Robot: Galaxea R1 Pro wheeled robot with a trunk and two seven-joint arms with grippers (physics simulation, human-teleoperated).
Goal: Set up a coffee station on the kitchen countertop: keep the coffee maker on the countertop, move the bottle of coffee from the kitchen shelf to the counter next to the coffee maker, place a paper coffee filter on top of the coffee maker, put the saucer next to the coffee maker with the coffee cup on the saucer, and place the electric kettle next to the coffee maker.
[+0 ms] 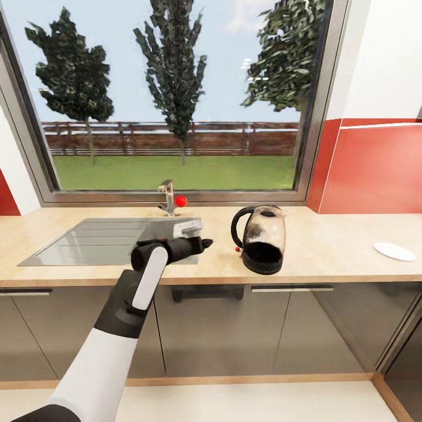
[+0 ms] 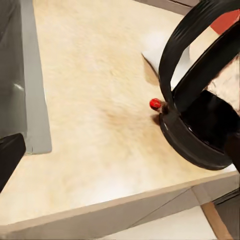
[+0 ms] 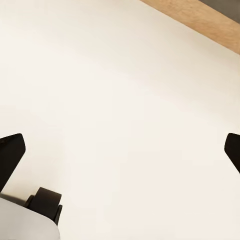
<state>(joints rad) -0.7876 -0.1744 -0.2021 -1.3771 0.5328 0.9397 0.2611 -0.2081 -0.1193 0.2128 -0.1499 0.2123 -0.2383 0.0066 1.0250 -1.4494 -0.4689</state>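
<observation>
Left gripper point(image 1: 206, 241) spread wide beside the black-handled glass electric kettle point(image 1: 261, 246); centre the handle first.

Glass electric kettle with black handle and base point(image 2: 200, 105): cut off by the left wrist picture's edge, so its lid and far side are out of sight.
Black left gripper point(image 1: 205, 241): fingertips too small in the head view to tell how the jaws stand.
Black right gripper point(image 3: 120, 150): just two finger ends at the picture's sides.
White round saucer point(image 1: 394, 251): detail too small to tell.
</observation>
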